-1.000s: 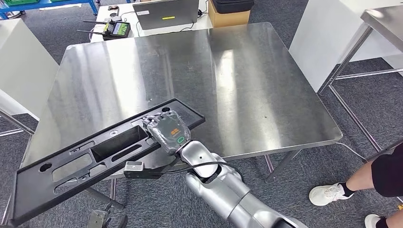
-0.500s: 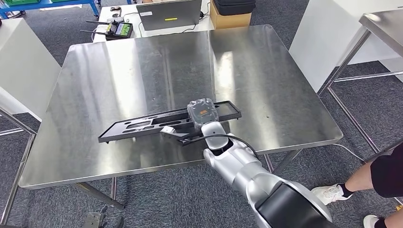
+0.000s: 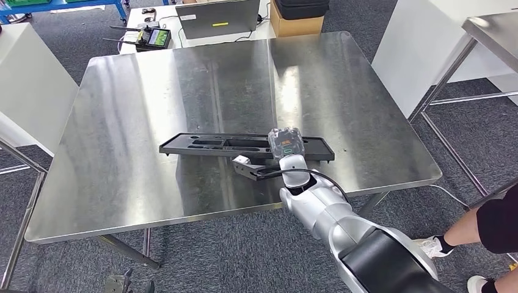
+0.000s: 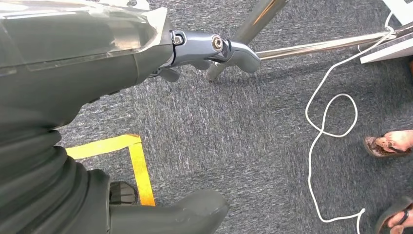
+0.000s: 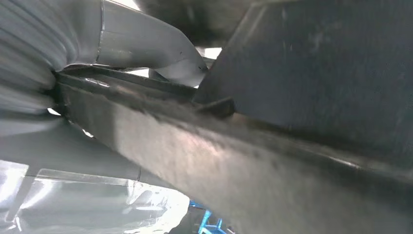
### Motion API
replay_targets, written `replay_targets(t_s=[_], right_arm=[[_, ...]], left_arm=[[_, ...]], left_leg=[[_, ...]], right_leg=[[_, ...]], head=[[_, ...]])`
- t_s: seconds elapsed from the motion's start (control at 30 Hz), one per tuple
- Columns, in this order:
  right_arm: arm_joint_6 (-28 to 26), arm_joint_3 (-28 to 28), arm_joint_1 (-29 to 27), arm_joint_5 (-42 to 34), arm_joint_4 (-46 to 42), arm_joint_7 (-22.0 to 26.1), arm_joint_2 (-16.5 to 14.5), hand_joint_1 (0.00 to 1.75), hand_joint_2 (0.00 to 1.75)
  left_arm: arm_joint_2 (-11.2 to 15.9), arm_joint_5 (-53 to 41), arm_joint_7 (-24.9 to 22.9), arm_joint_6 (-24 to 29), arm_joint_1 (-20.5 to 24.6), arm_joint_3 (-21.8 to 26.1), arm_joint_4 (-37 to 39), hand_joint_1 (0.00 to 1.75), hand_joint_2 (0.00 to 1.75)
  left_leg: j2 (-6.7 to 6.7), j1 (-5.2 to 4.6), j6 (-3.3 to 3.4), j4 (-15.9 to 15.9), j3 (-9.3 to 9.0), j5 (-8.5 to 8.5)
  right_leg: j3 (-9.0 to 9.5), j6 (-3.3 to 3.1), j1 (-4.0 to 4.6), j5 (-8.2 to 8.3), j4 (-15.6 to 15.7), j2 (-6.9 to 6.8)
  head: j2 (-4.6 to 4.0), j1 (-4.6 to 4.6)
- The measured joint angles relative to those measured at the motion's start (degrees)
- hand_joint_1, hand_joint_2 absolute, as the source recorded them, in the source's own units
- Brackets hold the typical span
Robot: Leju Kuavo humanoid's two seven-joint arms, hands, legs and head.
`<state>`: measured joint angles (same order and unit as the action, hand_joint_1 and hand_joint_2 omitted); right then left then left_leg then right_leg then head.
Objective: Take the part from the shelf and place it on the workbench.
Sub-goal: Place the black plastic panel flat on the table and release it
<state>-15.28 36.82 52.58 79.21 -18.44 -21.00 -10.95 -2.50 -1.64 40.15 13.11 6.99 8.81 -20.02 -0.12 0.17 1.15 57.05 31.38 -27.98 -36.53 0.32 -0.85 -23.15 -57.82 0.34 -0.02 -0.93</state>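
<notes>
Judging by how things lay, the task was close to done: the part (image 3: pixel 244 146), a long black plastic panel with cut-outs, was already over the steel desk (image 3: pixel 153 91), near its front edge, lying nearly level, and whether it fully rested on the surface could not be told. What remained was to let go and pull the arm clear. The right hand (image 3: pixel 285 145) gripped the part toward its right end, fingers wrapped over the rim. The left hand (image 4: pixel 73 73) hung above the carpet, holding nothing, fingers apart.
</notes>
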Motion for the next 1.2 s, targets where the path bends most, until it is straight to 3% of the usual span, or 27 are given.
replay_targets(t_s=[0.1,0.13,0.27,0.77,1.2], right_arm=[[0.0,-0.9,0.0,0.4,0.3,-0.4,0.8,0.00,0.00],[0.0,-1.3,0.0,0.6,0.4,-0.4,0.9,0.00,0.00],[0.0,-2.3,0.0,1.2,0.7,-0.6,1.5,0.00,0.00],[0.4,-3.8,-0.1,2.5,0.8,-0.4,2.5,0.00,0.00],[-3.4,-5.2,-1.4,2.9,0.5,4.6,0.3,0.00,0.00]], left_arm=[[0.0,-1.0,0.0,0.8,0.0,0.3,0.0,0.00,1.75],[0.0,-1.3,0.0,1.1,0.0,0.3,0.0,0.00,1.75],[0.0,-1.8,0.0,1.2,0.0,0.4,0.0,0.00,0.00],[0.0,-1.5,0.0,-1.7,0.1,1.7,-0.7,0.00,0.00],[0.0,-2.0,0.0,-1.0,0.1,2.2,-1.5,0.00,0.00]], left_leg=[[0.00,0.00,0.00,0.0,-0.03,0.00],[0.00,0.00,0.00,0.0,-0.03,0.00],[0.00,0.01,0.00,0.0,-0.03,0.00],[0.00,0.00,0.00,0.0,-0.03,0.00],[0.00,0.01,0.00,0.0,-0.02,0.00]], right_leg=[[0.00,0.00,-0.01,0.00,0.0,0.00],[0.00,0.00,-0.01,0.00,0.0,0.00],[0.00,0.00,-0.01,0.00,0.0,0.01],[0.00,0.00,-0.02,0.00,0.0,0.01],[0.00,0.00,0.00,0.00,0.0,0.01]], head=[[0.00,0.00],[0.01,0.00],[0.00,-0.01],[0.00,-0.01],[0.00,-0.01]])
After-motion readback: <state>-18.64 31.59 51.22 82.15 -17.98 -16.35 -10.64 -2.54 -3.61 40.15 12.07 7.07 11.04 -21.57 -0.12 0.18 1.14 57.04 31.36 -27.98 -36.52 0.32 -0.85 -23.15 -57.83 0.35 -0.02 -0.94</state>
